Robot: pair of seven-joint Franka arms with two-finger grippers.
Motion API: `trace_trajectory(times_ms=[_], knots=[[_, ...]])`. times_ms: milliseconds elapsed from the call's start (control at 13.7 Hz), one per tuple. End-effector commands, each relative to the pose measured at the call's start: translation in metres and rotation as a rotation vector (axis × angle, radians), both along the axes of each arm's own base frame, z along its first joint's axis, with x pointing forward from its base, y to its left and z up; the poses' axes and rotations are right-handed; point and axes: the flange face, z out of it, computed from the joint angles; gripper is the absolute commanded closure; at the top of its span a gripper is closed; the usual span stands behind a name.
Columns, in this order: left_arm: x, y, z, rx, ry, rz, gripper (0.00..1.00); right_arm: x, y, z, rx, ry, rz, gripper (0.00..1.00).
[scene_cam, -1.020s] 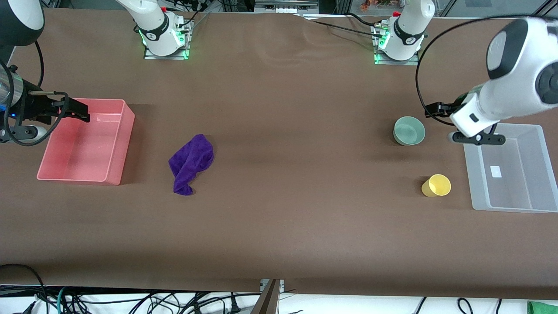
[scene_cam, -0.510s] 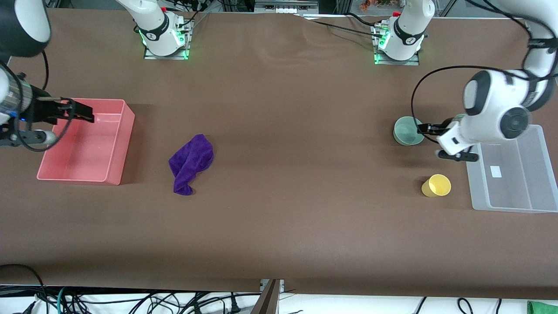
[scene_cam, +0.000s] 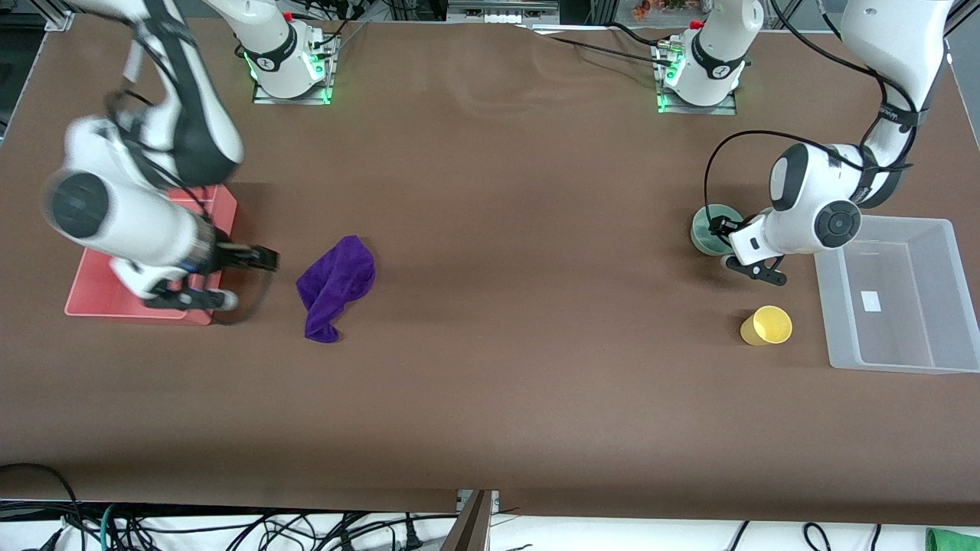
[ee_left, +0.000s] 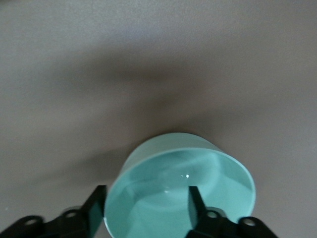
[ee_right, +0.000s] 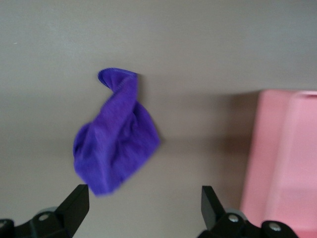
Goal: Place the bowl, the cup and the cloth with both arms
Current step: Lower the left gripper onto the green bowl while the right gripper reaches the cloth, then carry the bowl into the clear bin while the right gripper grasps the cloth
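Note:
The mint-green bowl (scene_cam: 703, 232) stands near the left arm's end of the table. My left gripper (scene_cam: 718, 227) is open and low at it. In the left wrist view the left gripper (ee_left: 146, 206) straddles the wall of the bowl (ee_left: 181, 186), one finger (ee_left: 196, 202) inside it and one outside. The yellow cup (scene_cam: 766, 325) stands nearer the front camera than the bowl. The purple cloth (scene_cam: 337, 285) lies crumpled toward the right arm's end. My right gripper (scene_cam: 266, 259) is open and empty, still high between the pink bin and the cloth. In the right wrist view the right gripper (ee_right: 142, 201) is short of the cloth (ee_right: 116, 144).
A pink bin (scene_cam: 88, 295) sits at the right arm's end, partly under the right arm, and shows in the right wrist view (ee_right: 282, 158). A clear plastic bin (scene_cam: 903, 321) sits at the left arm's end, beside the cup. Brown table cover between.
The left gripper came from beside the clear bin down onto the bowl. The right arm swung from over the pink bin toward the cloth. Bowl, cup and cloth have not moved.

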Motion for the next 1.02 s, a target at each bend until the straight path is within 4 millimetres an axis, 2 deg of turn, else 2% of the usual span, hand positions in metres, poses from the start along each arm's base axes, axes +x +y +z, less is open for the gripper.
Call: trace_trajectory(times_ms=[0, 146, 291, 437, 583, 656, 801, 947], knots=[[-0.002, 0.001, -0.001, -0.015, -0.016, -0.082, 0.98, -0.006, 0.018, -0.063, 0.007, -0.053, -0.068, 0.0], [-0.002, 0.006, -0.002, -0.021, -0.016, -0.087, 1.0, -0.011, 0.022, -0.106, 0.021, -0.081, -0.068, 0.0], [0.001, 0.008, 0.007, -0.029, -0.022, -0.118, 1.0, -0.013, 0.027, -0.128, 0.031, -0.102, -0.072, 0.0], [0.007, 0.011, 0.04, -0.025, -0.029, -0.147, 1.0, -0.014, 0.035, -0.144, 0.046, -0.113, -0.065, 0.0], [0.029, 0.022, 0.084, -0.023, 0.002, -0.158, 1.0, -0.016, 0.043, -0.148, 0.051, -0.115, -0.054, 0.02], [0.045, 0.042, 0.108, -0.02, 0.007, -0.128, 1.0, -0.017, 0.044, -0.149, 0.05, -0.112, -0.052, 0.3], [0.072, 0.088, 0.16, -0.04, -0.009, -0.145, 1.0, -0.019, 0.049, -0.15, 0.05, -0.105, -0.045, 0.97], [0.092, 0.139, 0.185, 0.068, -0.028, -0.202, 1.0, -0.021, 0.052, -0.153, 0.047, -0.096, -0.083, 1.0]])
